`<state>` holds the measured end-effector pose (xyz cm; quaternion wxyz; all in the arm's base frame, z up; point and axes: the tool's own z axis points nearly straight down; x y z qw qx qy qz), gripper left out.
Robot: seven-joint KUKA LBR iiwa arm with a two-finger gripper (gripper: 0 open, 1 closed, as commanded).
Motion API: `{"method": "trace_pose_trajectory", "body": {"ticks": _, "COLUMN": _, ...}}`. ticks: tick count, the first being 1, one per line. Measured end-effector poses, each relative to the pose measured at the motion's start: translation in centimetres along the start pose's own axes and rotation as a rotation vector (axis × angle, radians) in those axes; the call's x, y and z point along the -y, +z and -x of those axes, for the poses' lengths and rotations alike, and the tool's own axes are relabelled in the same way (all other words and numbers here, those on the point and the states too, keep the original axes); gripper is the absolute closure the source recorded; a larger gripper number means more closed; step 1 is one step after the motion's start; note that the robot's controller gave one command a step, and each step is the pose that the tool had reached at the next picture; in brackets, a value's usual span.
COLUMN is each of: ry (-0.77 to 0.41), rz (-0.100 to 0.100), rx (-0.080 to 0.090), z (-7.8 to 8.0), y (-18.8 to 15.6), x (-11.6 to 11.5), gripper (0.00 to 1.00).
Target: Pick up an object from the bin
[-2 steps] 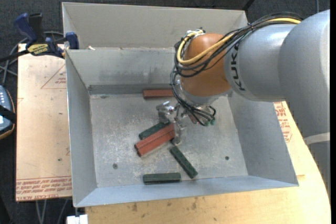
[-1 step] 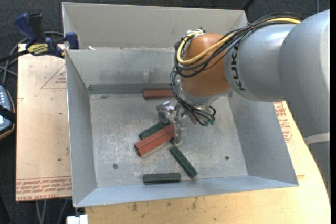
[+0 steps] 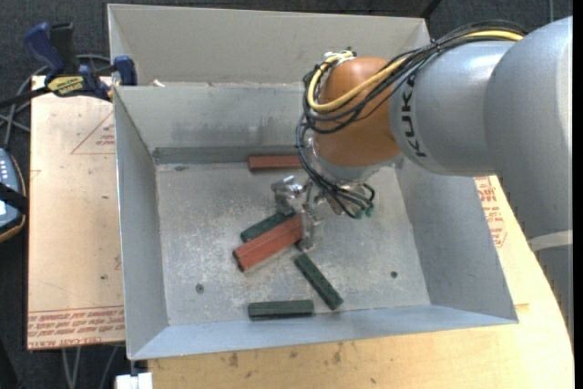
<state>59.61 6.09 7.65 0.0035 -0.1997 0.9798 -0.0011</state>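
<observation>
Grey arm [image 3: 492, 114] reaches in from the right, highest above the bin [image 3: 137, 196]; its orange wrist cover [image 3: 355, 105] hangs over rear-centre. End effector [image 3: 302, 212] sits low at mid-bin, at the right end of a red-brown block [image 3: 267, 245] lying slantwise on the floor. Released or clenched: cannot tell, wrist and cables crowd it. Dark green bar [image 3: 264, 227] runs along the block's upper-left side, touching or nearly so. Second green bar [image 3: 319, 281] lies slanted just below-right of the block, apart from the front wall. Third green bar [image 3: 281, 309] lies flat near the front edge, parallel to it. Another red-brown block [image 3: 273, 163] lies at the foot of the rear wall. Left half of the floor is bare; the strip by the right wall is open too
</observation>
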Motion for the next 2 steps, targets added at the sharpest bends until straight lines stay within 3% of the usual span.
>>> {"method": "trace_pose_trajectory", "body": {"ticks": 2, "ry": 0.000, "rz": 0.003, "rx": -0.006, "z": -0.10, "y": -0.91, "x": -0.08, "gripper": 1.00}}
